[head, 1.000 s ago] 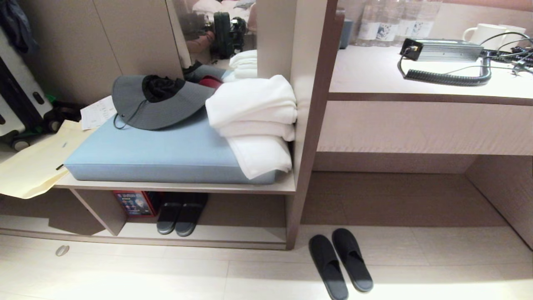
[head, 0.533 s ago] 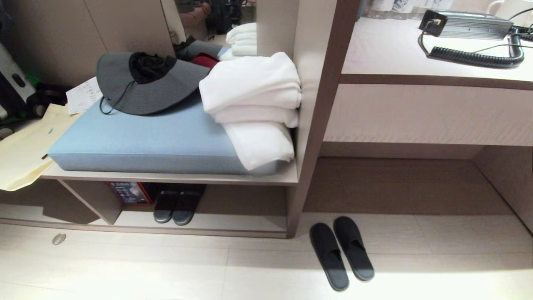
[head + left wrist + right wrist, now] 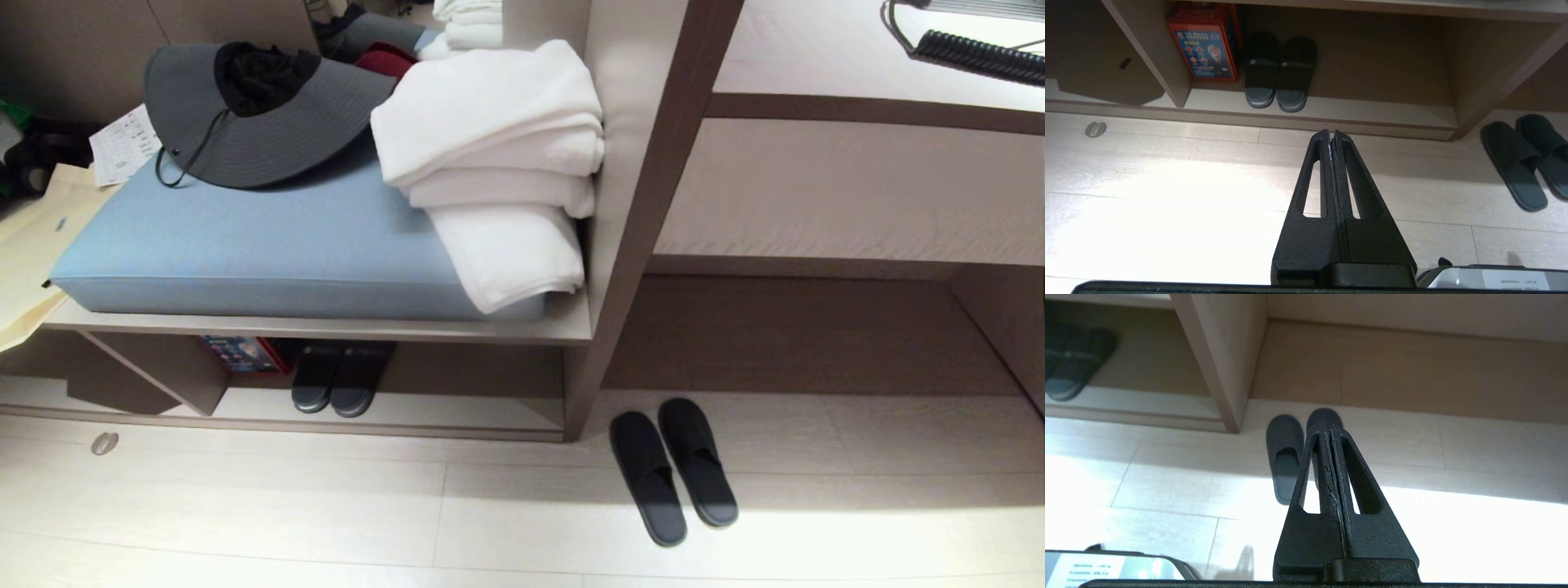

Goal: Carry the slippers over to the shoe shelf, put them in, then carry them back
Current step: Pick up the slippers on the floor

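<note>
Head view: whole scene slid upward since a second ago, so camera dipped; things unmoved. Slippers [image 3: 673, 469] on floor just right of shoe shelf [image 3: 392, 408]. Left pincer [image 3: 1332, 136], right pincer [image 3: 1327, 430] both closed, empty. Pickup not begun.

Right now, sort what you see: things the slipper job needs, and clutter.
Job: the slippers on the floor; the shoe shelf; left gripper and right gripper, both shut.
Clutter: black slippers on the shelf, red box, hat, towels, blue cushion.

Grey hat [image 3: 253, 114], white towels [image 3: 498, 163] on blue cushion [image 3: 269, 245] — tiled floor [image 3: 245, 506]
</note>
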